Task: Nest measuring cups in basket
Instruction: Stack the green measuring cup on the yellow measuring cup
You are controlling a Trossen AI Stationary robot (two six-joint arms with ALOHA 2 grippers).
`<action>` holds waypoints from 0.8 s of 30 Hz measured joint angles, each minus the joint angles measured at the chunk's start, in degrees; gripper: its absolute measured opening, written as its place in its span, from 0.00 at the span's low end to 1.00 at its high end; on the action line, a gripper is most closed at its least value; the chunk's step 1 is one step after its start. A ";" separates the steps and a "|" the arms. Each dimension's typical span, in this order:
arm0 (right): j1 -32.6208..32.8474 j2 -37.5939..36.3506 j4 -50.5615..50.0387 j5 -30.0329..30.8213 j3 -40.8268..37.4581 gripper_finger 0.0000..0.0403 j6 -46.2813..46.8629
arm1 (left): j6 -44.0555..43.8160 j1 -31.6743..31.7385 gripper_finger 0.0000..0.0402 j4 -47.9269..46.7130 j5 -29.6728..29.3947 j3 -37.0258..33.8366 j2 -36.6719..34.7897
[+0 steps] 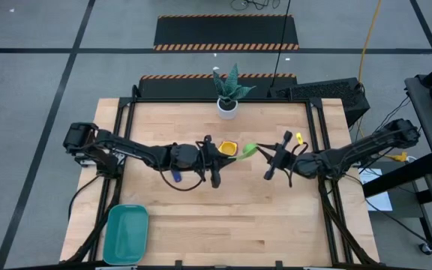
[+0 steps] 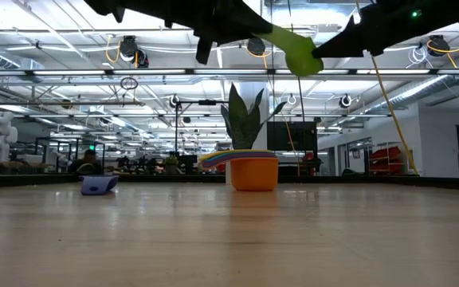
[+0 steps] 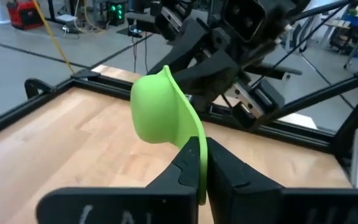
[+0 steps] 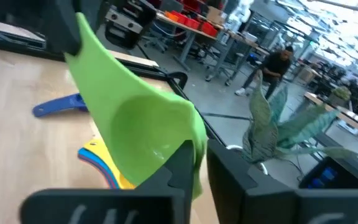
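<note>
2 tools were seen on 1 green cup [image 1: 250, 149], held in the air above mid-worktop [image 1: 276, 217], just beside the stack. Left tool [image 3: 202, 163] was closed on the cup's flat handle; right tool [image 4: 199, 154] was pinched on the cup's rim, so a handover was judged to be in progress. Neither tool had let go.

Stack of cups [image 2: 249, 169] was seen on the worktop in front of the potted plant [image 1: 228, 91], orange cup [image 1: 228, 148] outermost, with several coloured handles fanned at its rim; exact count could not be told. 1 navy cup [image 2: 99, 185] was lying apart on the worktop, near the left arm, not nested.

Basket [image 1: 126, 234] was sitting at the near-left corner of the worktop, well apart from all cups, with nothing seen inside.

Progress was judged partial: some nesting done, green and navy cups left to add, and nothing yet placed in the basket.
</note>
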 joint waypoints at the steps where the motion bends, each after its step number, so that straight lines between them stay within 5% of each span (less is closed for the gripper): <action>1: 0.04 -0.48 -0.44 -0.26 0.01 0.12 -0.29 | -0.44 -0.41 0.02 -0.39 -0.34 0.00 -0.31; 5: 0.26 -3.06 -6.90 -0.04 0.04 0.19 -0.74 | -3.39 -2.84 0.03 -3.94 -4.83 -0.04 -0.99; 9: 1.07 -6.62 -13.87 0.26 0.04 0.23 -0.58 | -6.48 -6.95 0.03 -4.15 -15.92 -2.03 -0.99; 14: 1.41 -10.62 -20.31 0.21 0.04 0.25 1.30 | -8.38 -10.34 0.03 6.22 -27.42 -7.32 -0.97; 24: 1.43 -12.93 -25.50 0.08 0.04 0.25 6.10 | -13.59 -9.87 0.03 26.82 -31.91 -19.31 1.51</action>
